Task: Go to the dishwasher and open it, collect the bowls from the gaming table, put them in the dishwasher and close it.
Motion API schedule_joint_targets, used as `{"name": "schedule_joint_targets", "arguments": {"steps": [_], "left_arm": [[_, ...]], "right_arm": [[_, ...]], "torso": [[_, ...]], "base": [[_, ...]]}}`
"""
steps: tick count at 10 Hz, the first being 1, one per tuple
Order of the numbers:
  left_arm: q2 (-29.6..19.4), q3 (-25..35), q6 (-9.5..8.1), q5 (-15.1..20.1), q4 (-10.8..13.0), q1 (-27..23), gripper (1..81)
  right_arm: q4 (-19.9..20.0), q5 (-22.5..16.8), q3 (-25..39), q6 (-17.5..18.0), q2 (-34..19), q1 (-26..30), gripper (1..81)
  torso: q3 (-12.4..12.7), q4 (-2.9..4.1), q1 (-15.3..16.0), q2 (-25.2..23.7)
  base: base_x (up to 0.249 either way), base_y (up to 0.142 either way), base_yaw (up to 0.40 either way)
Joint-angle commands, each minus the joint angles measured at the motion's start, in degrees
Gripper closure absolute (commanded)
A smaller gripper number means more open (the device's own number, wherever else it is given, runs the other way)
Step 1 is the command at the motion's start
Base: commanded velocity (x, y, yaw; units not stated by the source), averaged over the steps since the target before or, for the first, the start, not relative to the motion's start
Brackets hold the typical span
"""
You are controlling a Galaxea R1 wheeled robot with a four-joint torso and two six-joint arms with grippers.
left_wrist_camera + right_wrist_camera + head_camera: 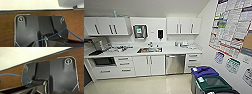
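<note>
The dishwasher (175,64) stands under the white counter (169,51), just right of the sink cabinet. Its brushed steel door is shut, and its long bar handle (172,56) runs along the top. It lies across the room from me, a little right of centre in the head view. The bowls and the gaming table are out of view. In both wrist views my arms' dark plates hang over a brown wood-grain surface beside a pale floor.
A sink (149,50) sits in the counter left of the dishwasher, with white drawers (192,61) to its right. A blue-lidded bin (204,71) and a green-lidded bin (214,83) stand against the right wall. Pale open floor (146,86) lies before the cabinets.
</note>
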Motion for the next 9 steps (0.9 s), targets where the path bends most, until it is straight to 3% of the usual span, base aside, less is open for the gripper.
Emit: {"name": "schedule_joint_targets", "arguments": {"steps": [1, 9], "left_arm": [[-0.57, 0.66, 0.28, 2.79, 0.66, -2.96, 1.0], [-0.48, 0.57, 0.28, 2.79, 0.66, -2.96, 1.0]], "right_arm": [[0.73, -2.98, 0.49, -0.2, -0.78, 3.05, 1.0], [0.64, -2.98, 0.14, -0.2, -0.78, 3.14, 1.0]], "torso": [[0.0, 0.0, 0.0, -0.03], [0.0, 0.0, 0.0, -0.03]], "base": [[0.175, 0.0, 0.0], [0.144, 0.0, 0.0]]}}
